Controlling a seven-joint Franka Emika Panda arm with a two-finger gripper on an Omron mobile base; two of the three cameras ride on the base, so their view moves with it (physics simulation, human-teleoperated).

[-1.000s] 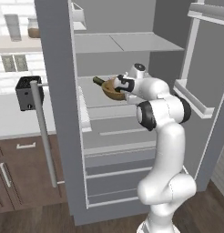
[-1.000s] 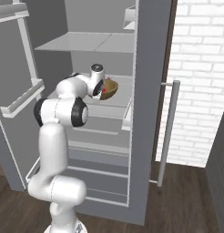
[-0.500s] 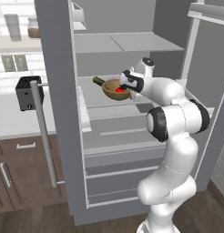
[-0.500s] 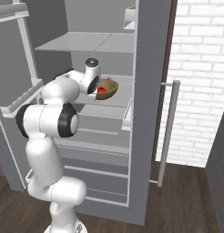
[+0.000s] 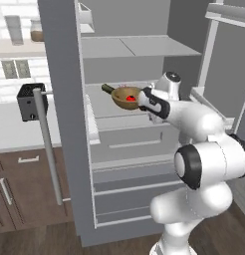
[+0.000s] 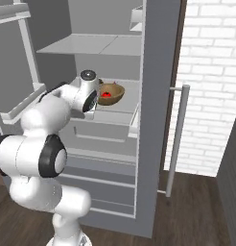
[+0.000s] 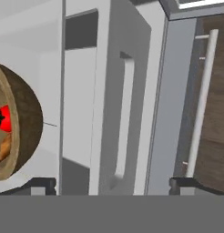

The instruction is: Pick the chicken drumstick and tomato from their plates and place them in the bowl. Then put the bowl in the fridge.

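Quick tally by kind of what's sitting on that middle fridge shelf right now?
Bowl: 1
Tomato: 1, inside the bowl
Chicken drumstick: 1, inside the bowl
Dark bottle: 1, behind the bowl
Total: 4

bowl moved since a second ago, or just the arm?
No. The bowl sits at the same spot on the fridge shelf, beside the dark bottle. The gripper has released it, jaws open.
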